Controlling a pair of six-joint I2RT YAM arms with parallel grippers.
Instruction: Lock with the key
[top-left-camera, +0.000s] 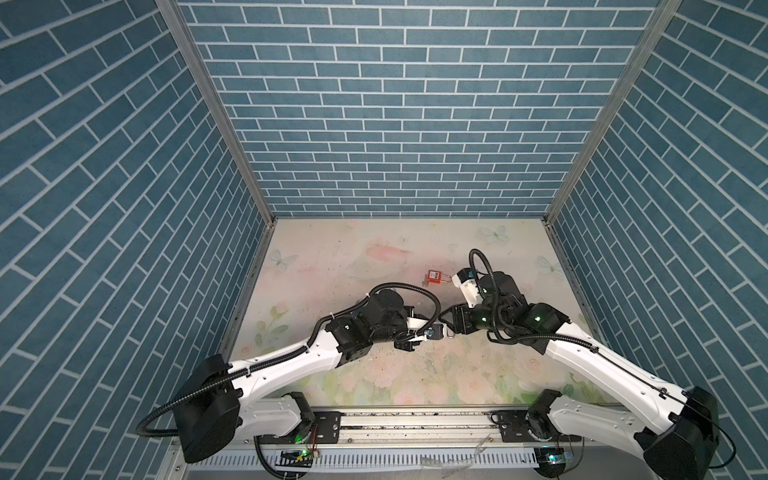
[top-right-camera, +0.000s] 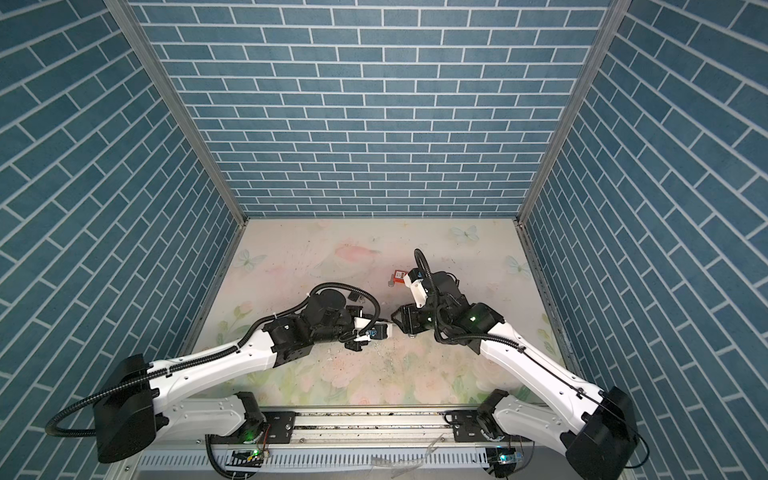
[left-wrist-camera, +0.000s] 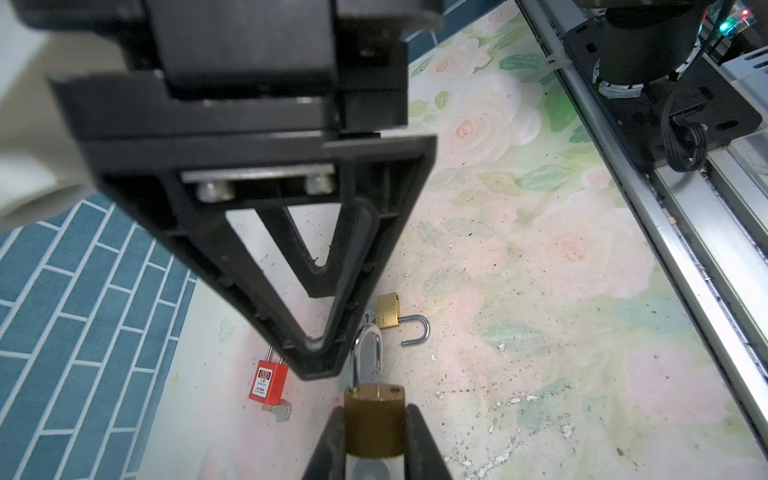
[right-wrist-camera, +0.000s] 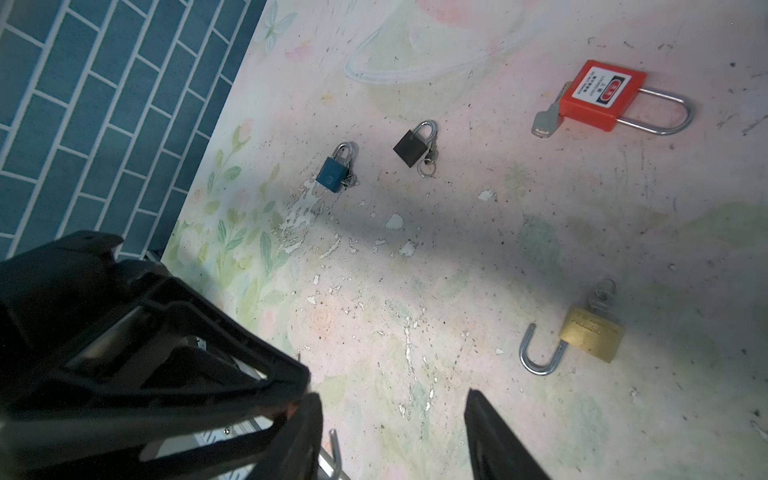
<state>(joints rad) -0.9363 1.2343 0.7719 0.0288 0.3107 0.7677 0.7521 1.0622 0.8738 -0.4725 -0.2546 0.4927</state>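
My left gripper (left-wrist-camera: 374, 409) is shut on the body of a brass padlock (left-wrist-camera: 374, 419), held above the table. Its silver shackle (left-wrist-camera: 368, 353) sticks out toward my right gripper (top-left-camera: 446, 321), and one shackle hole in the body shows empty. The right gripper (right-wrist-camera: 390, 399) is open, and the tip of the shackle (right-wrist-camera: 334, 446) shows just beside one of its fingers (right-wrist-camera: 301, 436). In both top views the two grippers meet at mid-table, the left gripper (top-left-camera: 434, 332) facing the right. A blurred grey round shape (left-wrist-camera: 370, 471) sits under the lock body; I cannot tell whether it is the key.
On the floral table (top-left-camera: 374, 257) lie a red padlock (right-wrist-camera: 602, 95) with a key in it, a small brass padlock (right-wrist-camera: 592, 338) with its shackle swung open, a blue padlock (right-wrist-camera: 332, 174) and a black padlock (right-wrist-camera: 411, 147). Blue brick walls enclose three sides.
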